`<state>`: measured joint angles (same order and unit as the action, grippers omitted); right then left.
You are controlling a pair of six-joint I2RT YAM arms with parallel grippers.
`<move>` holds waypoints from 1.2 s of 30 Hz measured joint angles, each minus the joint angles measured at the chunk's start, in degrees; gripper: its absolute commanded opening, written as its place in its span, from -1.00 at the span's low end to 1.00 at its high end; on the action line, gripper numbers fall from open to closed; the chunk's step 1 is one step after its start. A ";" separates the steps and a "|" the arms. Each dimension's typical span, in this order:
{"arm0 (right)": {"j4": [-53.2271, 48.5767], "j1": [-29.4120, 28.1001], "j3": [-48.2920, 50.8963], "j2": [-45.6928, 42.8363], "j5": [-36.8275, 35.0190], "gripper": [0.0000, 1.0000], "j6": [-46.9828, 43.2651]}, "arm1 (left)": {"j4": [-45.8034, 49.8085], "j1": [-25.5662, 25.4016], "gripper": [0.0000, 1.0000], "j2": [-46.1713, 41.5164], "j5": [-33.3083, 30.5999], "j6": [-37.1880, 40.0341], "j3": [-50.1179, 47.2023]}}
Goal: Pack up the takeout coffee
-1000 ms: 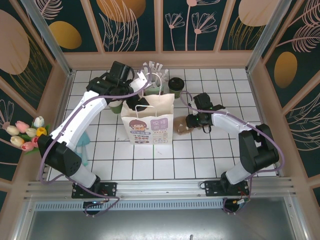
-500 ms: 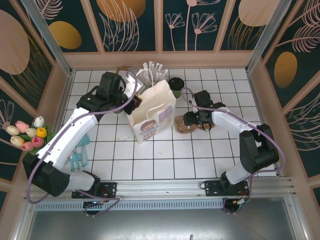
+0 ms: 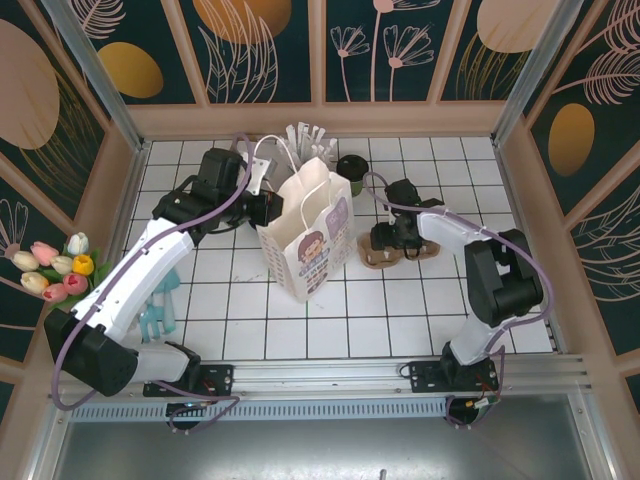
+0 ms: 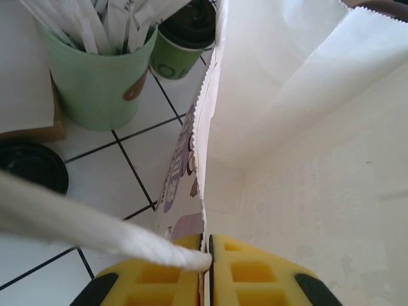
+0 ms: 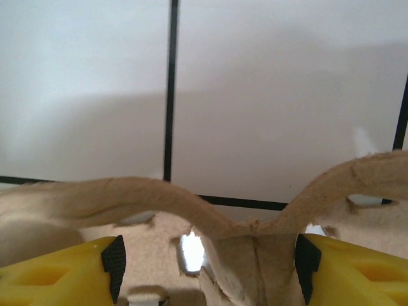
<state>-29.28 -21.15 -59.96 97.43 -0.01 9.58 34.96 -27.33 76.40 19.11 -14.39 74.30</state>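
While left end effector (image 4: pixel 205 262) tight on paper bag (image 4: pixel 306 159) rim, right end effector (image 5: pixel 205 264) agape (astride cardboard carrier (image 5: pixel 245 252))

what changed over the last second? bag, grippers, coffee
The left gripper has clamped onto the paper bag at its rim and dragged it askew, its printed face now turned rightward. The right gripper has opened wider astride the cardboard carrier. The takeout coffee and straw holder stayed put.

It looks like a staged coffee-shop booth: white tiled table (image 3: pixel 400 320), floral wall panels (image 3: pixel 260 50), straw holder (image 4: pixel 95 83), takeout coffee (image 3: pixel 351 168), paper bag (image 3: pixel 310 245).
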 measured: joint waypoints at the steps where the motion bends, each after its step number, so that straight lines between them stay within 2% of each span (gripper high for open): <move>1: -0.26 0.00 0.00 0.37 -0.24 0.43 0.55 | 0.07 0.00 -0.69 0.04 0.20 -0.11 -0.20; 5: -1.07 0.00 0.00 1.01 -0.61 0.27 1.88 | 0.13 0.00 -0.66 0.15 0.85 0.09 -0.24; 10: -0.42 0.00 0.33 1.01 -0.68 -0.06 1.44 | 0.17 0.00 -0.64 0.15 1.05 3.65 -0.24; 17: 0.59 0.00 0.87 1.01 -0.81 -0.04 -0.72 | 1.81 0.00 -0.63 0.26 1.16 9.84 0.39; 19: 0.83 -0.07 0.94 1.01 -0.39 -0.13 -1.53 | 2.34 0.00 -0.64 0.26 1.27 11.54 0.48; 21: 0.96 -0.35 1.01 1.01 -0.37 -0.31 -2.21 | 2.86 0.00 -0.65 0.37 1.20 13.00 0.63; 24: 1.20 -0.70 1.05 0.87 -0.37 -0.43 -2.89 | 3.45 0.00 -0.66 0.81 0.96 14.73 1.64; 27: 1.14 -0.70 1.11 -0.28 -0.63 -0.51 -3.30 | 3.76 0.00 -0.68 0.85 0.94 16.39 2.36; 31: 0.02 -0.24 1.38 -3.93 -1.77 -0.54 -3.15 | 4.66 0.00 -0.80 0.85 0.70 18.69 2.95; 36: -3.30 4.83 1.07 -9.57 -1.88 -0.60 -1.57 | 7.65 0.00 -0.87 0.85 0.70 21.68 4.48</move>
<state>-32.58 -16.32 -58.89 87.85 -1.89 8.01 42.61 -27.33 77.25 19.81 7.29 78.78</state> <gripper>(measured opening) 0.215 0.076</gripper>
